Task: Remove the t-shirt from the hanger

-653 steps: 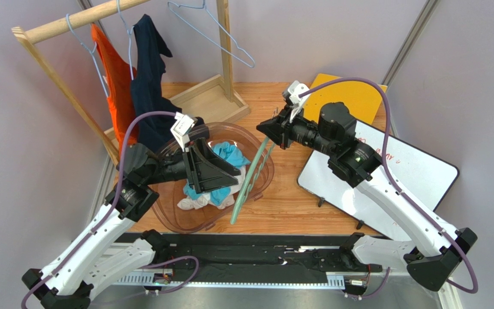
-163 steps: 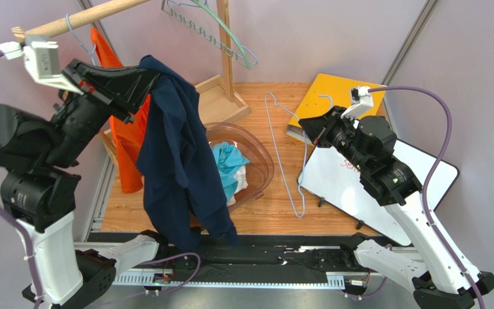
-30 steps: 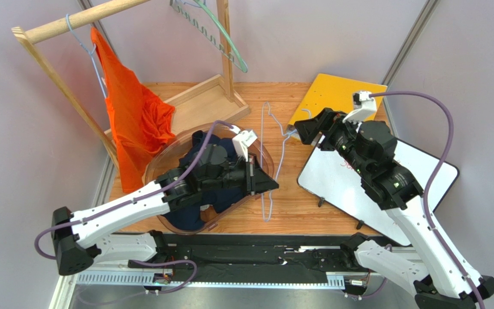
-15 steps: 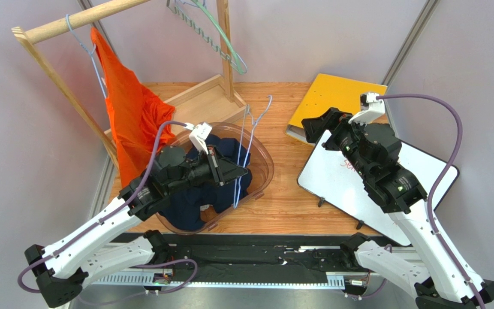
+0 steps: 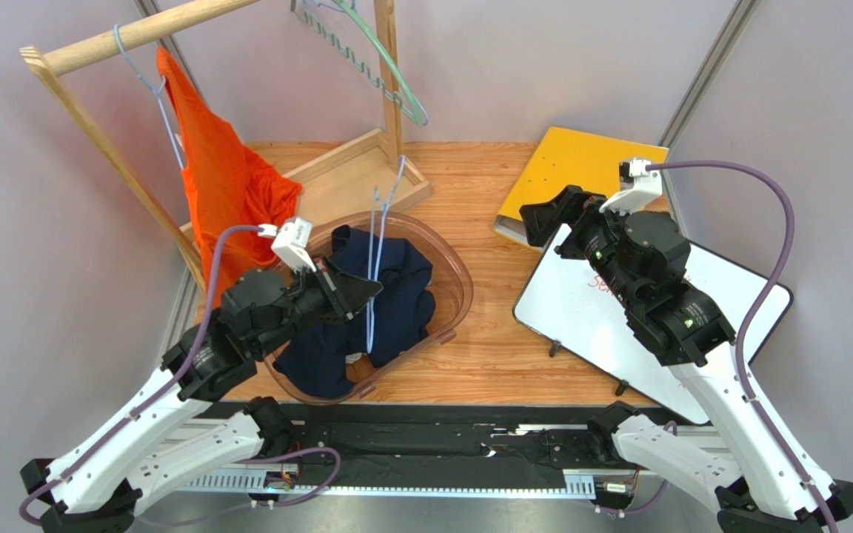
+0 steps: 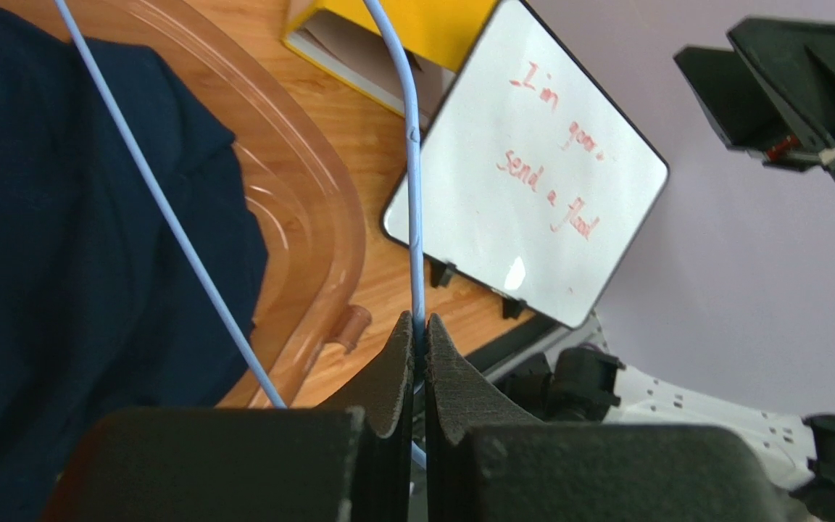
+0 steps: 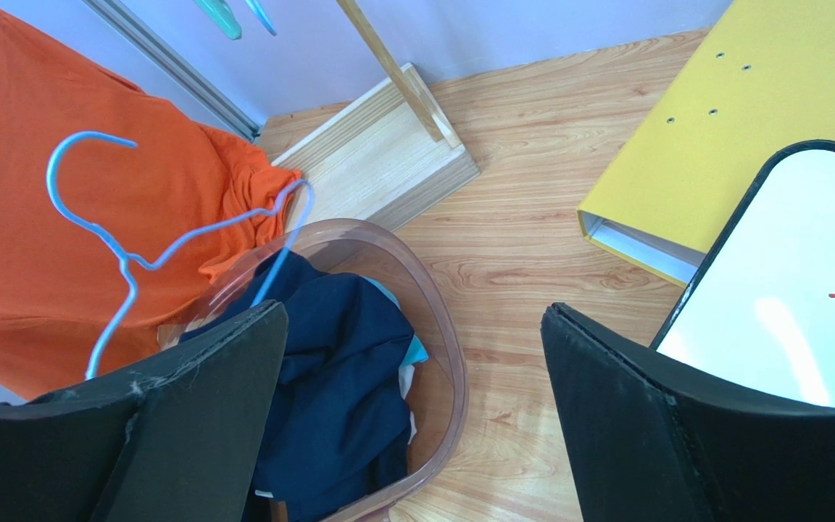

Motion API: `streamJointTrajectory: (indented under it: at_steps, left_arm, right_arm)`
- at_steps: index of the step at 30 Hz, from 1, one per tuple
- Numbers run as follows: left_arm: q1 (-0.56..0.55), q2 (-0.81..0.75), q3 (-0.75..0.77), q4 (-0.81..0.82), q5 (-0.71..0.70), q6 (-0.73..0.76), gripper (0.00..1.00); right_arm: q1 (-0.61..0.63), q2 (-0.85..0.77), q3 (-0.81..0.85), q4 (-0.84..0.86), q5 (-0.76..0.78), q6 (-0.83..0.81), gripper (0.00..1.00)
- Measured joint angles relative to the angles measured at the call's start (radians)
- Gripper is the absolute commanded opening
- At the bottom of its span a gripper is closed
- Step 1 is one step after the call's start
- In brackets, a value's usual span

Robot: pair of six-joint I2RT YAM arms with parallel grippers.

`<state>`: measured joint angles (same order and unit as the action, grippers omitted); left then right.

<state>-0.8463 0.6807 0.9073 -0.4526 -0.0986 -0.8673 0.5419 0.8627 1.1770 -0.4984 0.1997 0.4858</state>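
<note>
The navy t-shirt (image 5: 403, 298) lies bunched in the clear basin (image 5: 460, 278), off its hanger. My left gripper (image 5: 366, 293) hovers over the basin's left part, shut on the bare light-blue wire hanger (image 5: 378, 239). In the left wrist view the jaws (image 6: 420, 326) pinch the hanger wire (image 6: 414, 163), with the navy t-shirt (image 6: 63, 250) below at the left. My right gripper (image 5: 540, 217) stands open and empty near the binder. The right wrist view looks between its fingers (image 7: 413, 315) at the navy t-shirt (image 7: 335, 381) and the hanger (image 7: 117, 256).
An orange t-shirt (image 5: 220, 178) hangs from a hanger on the wooden rack (image 5: 142, 33) at the back left. More hangers (image 5: 381, 61) hang on the rack's right. A yellow binder (image 5: 581, 167) and a whiteboard (image 5: 665, 300) lie at the right.
My left gripper has swung left and back across the basin with the bare hanger in it. The navy t-shirt stays in the basin. The right arm has hardly moved.
</note>
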Motion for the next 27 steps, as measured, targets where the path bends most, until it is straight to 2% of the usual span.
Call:
streamJointTrajectory:
  at_steps: [8, 14, 27]
  left_arm:
    - [0.13, 0.023, 0.142, -0.132, -0.124, 0.04, 0.0]
    - [0.268, 0.058, 0.241, -0.151, -0.134, 0.087, 0.0]
    - [0.488, 0.409, 0.623, 0.021, -0.036, 0.137, 0.0]
  right_arm:
    - [0.0, 0.003, 0.0, -0.001, 0.001, -0.005, 0.93]
    - [0.0, -0.001, 0.0, -0.002, 0.001, -0.01, 0.93]
    - [0.0, -0.021, 0.0, -0.002, 0.005, -0.012, 0.93]
